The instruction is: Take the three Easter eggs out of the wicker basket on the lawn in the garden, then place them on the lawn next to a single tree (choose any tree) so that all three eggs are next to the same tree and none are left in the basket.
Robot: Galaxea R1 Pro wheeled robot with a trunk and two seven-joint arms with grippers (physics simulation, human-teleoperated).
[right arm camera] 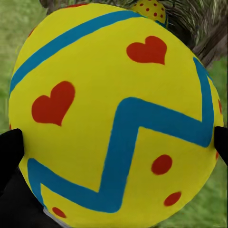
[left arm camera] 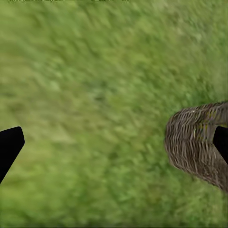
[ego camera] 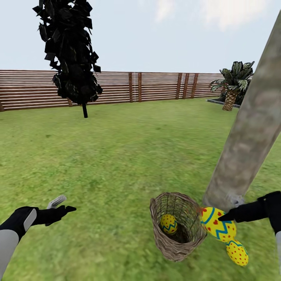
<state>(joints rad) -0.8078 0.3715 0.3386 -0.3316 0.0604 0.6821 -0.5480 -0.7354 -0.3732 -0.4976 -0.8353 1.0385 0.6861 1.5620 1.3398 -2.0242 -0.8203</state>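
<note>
Three Easter eggs are in sight, and one of them sits in the right gripper (ego camera: 224, 217); in the right wrist view the held egg (right arm camera: 114, 111) lies between the two black fingertips (right arm camera: 10, 152), one at each side of the shell, so the gripper is closed on it; the shell is yellow with a blue zigzag band, red hearts and red dots, and carries no lettering. In the head view that held egg (ego camera: 216, 228) hangs just beside the rim of the wicker basket (ego camera: 164, 238), on the side toward the tree (ego camera: 249, 136), whose thick pale trunk rises from the grass right behind the gripper; whether the egg touches the basket cannot be told. A second egg (ego camera: 237, 252) lies on the lawn (ego camera: 117, 156) just below the held one, near the foot of the trunk. The basket leans over with its mouth open toward the camera; inside it rests the third egg (ego camera: 169, 223), low against the woven wall.

The left gripper (ego camera: 58, 208) hovers over bare grass, well apart from the basket, its fingers spread with nothing between them; the left wrist view shows the basket's woven side (left arm camera: 194, 147) beyond one fingertip (left arm camera: 9, 147).

Farther out stand a dark-leaved thin tree (ego camera: 70, 54), a slatted wooden fence (ego camera: 156, 86) and a palm (ego camera: 233, 84).
</note>
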